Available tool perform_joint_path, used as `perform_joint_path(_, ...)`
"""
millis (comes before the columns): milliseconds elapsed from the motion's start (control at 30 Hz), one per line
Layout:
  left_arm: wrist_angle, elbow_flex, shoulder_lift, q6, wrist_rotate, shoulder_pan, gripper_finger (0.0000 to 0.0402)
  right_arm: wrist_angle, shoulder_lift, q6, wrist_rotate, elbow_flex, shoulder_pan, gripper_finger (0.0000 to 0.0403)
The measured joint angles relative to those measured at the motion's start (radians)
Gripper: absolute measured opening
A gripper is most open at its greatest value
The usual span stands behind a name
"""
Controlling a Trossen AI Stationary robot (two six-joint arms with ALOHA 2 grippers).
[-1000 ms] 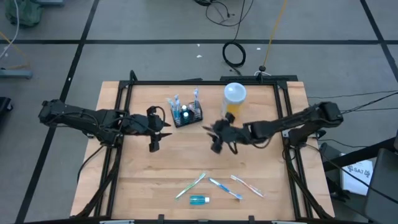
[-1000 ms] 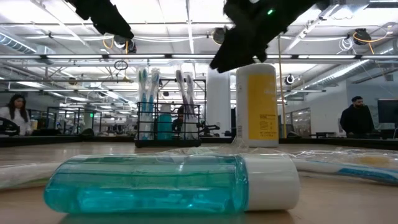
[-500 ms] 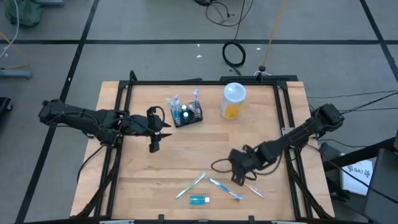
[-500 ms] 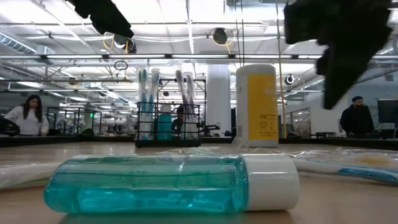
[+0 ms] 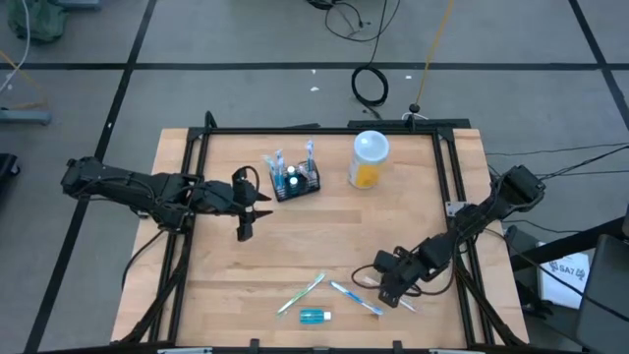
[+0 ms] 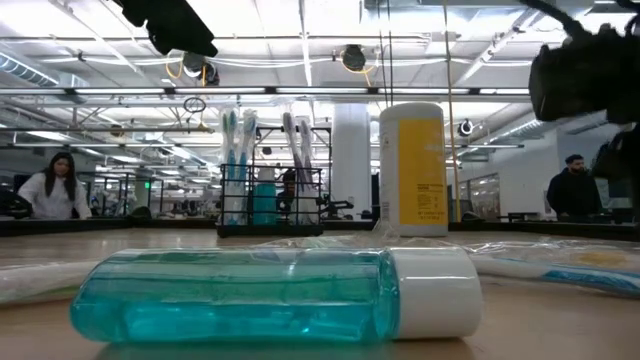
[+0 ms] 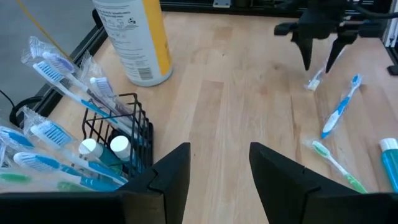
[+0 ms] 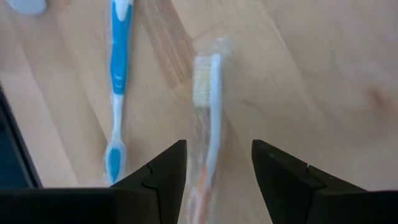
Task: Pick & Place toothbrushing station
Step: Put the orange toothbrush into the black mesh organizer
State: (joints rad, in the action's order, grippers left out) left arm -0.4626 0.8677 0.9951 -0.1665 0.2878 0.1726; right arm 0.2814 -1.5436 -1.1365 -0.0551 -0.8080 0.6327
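Right gripper [image 8: 215, 163] is seen lowered at the near right part of the table, jaws spread and empty, straddling a wrapped white toothbrush [image 8: 208, 118] whose long axis runs straight out between the fingers, bristle end away from the wrist. A blue toothbrush [image 8: 118, 87] lies just beside it, roughly parallel, apart from it. In the high view a green toothbrush [image 5: 301, 292] and a teal mouthwash bottle [image 5: 314, 316] are noted further left along the near edge. The toothbrushing station [image 5: 294, 181], a black wire rack already holding several brushes, stands at the far centre of the table, well apart from the right gripper, diagonally up and left across open wood. Left gripper [image 7: 217, 168] is held spread and empty near the rack, judged the nearer arm to it. A yellow white-lidded container [image 5: 369, 160] stands right of the rack, judged a possible obstruction on the carry path.
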Motion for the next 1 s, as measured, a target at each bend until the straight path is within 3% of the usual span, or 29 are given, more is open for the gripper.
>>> perform_joint_path(167,0.000,0.000,0.000,0.000,0.000,0.000,0.0173,-0.180,0.002,0.099,-0.057,0.098,0.001,0.0173)
perform_joint_path(400,0.000,0.000,0.000,0.005,0.000,0.000,0.0173,-0.193,-0.012,0.287,-0.086,0.125,0.000,0.0154)
perform_joint_path(733,0.000,0.000,0.000,0.006,0.001,0.000,0.0173,-0.205,-0.094,0.342,-0.122,0.104,-0.003,0.0070)
perform_joint_path(1000,0.000,0.000,0.000,0.005,0.000,0.000,0.0173,-0.199,-0.099,0.287,-0.177,0.061,-0.002,0.0010)
